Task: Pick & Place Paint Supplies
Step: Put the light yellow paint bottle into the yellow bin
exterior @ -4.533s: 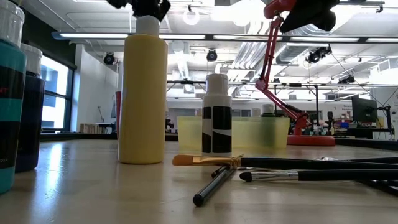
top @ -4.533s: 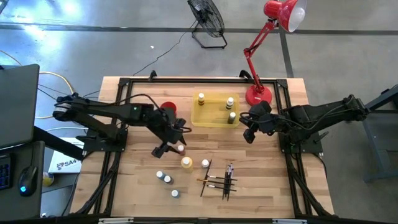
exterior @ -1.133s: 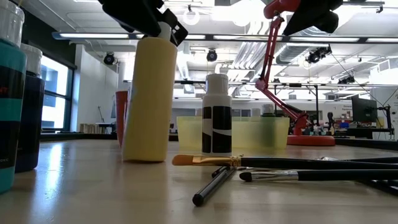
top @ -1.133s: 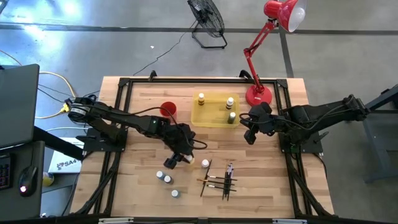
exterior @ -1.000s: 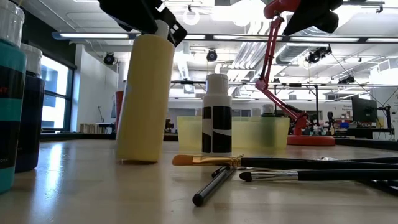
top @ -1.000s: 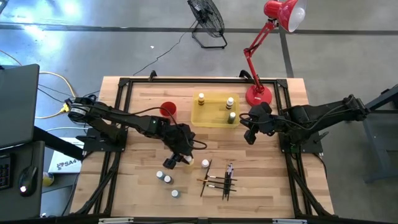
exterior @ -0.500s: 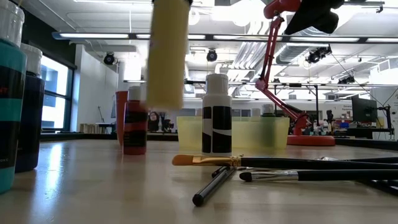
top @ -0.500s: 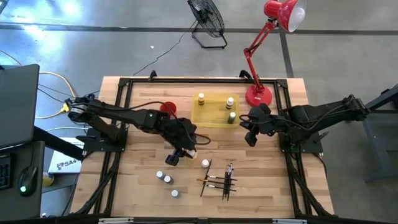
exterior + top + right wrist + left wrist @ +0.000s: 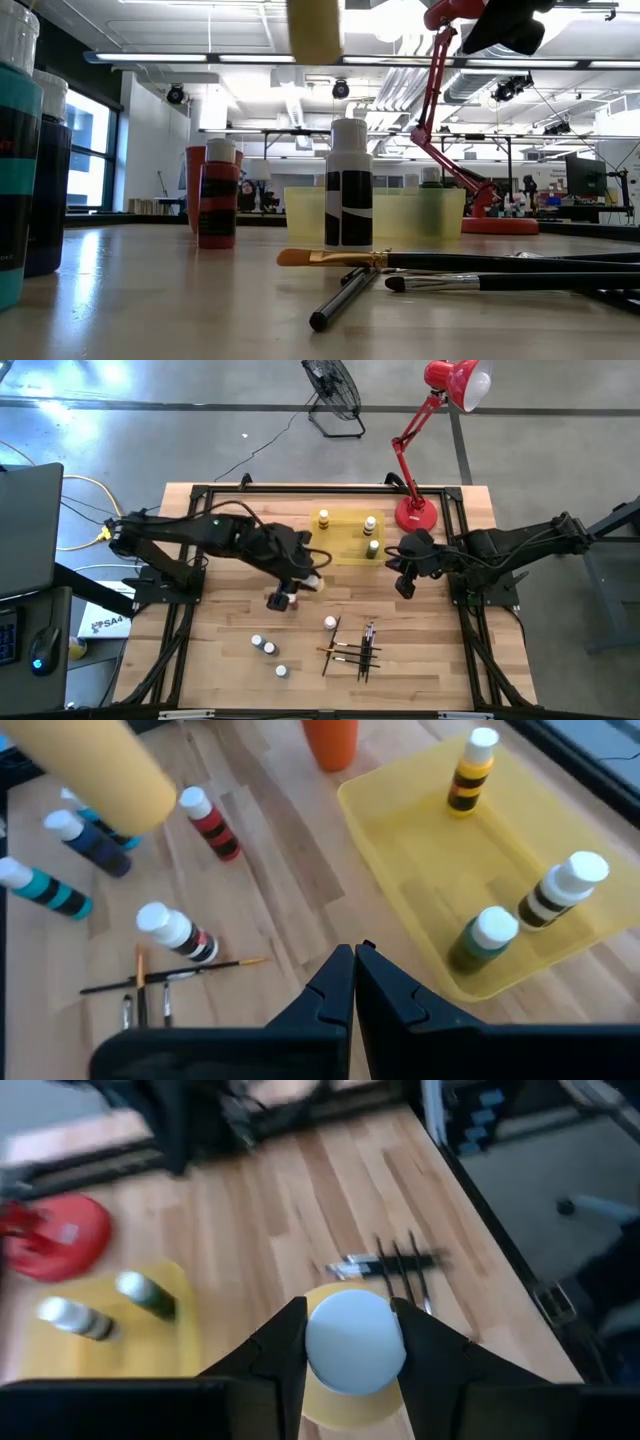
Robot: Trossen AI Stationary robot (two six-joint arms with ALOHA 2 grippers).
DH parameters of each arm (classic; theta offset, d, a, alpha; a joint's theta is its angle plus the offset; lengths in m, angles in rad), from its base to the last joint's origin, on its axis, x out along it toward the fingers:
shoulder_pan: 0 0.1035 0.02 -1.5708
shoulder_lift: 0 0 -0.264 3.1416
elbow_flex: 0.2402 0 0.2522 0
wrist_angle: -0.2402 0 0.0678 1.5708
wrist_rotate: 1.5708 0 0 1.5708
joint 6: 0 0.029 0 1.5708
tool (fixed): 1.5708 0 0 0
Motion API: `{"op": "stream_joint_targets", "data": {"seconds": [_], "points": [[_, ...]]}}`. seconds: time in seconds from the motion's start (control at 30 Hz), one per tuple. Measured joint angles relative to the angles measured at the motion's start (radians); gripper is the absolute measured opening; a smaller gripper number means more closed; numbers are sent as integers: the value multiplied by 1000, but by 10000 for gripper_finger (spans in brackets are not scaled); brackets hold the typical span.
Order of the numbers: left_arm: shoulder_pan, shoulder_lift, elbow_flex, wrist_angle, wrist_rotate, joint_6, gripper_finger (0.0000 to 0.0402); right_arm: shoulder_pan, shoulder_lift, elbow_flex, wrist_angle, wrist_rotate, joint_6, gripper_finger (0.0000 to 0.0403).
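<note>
One bottle in transit: the yellow bottle is carried clear of the table by the left gripper; three bottles already stand in the yellow tray.

High view, carrier: the left gripper is part-closed on the yellow bottle, near the tray's corner closest to the left arm, over bare wood.
High view, direction: the tray lies onward from the held bottle, toward the table's far edge and the robot's right.
High view, nearer arm: the left arm is the nearer to the drop point in the sense that it has the load. The right gripper hangs just past the tray's other end, fingers fully closed and holding nothing.
High view, remainder: a red-bodied bottle stands just beside the left gripper; the paintbrushes lie well apart, nearer the front edge.

Low view, height: only the yellow bottle's lower end shows, at the picture's top, well above the table.
Low view, axis: near upright.

Left wrist view, grip: the white cap sits between the two dark fingers, the yellow body below it; long axis runs away from the camera.
Left wrist view, target: the tray is visible beyond, to one side of the cap.

Right wrist view, right fingers: pressed together, nothing between them.
Right wrist view, free space: judged ample, since the tray floor is bare between its bottles.
Right wrist view, load: the yellow bottle appears tilted in this picture.
</note>
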Motion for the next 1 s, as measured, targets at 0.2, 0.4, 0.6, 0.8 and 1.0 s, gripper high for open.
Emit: {"op": "stream_joint_targets", "data": {"seconds": [0.2,0.4,0.6,0.8,1.0], "points": [[16,-1,65,-10,-102,-14,118,0,0,0,0,-21,0,5],[142,1,57,-7,-111,-94,118,0,0,0,1,-39,-24,5],[289,48,57,98,-49,-126,118,0,-4,0,15,-87,-84,5],[403,111,57,195,30,-135,118,0,-21,0,17,-96,-105,5],[476,185,57,222,73,-131,118,0,-36,0,17,-91,-105,5]]}}
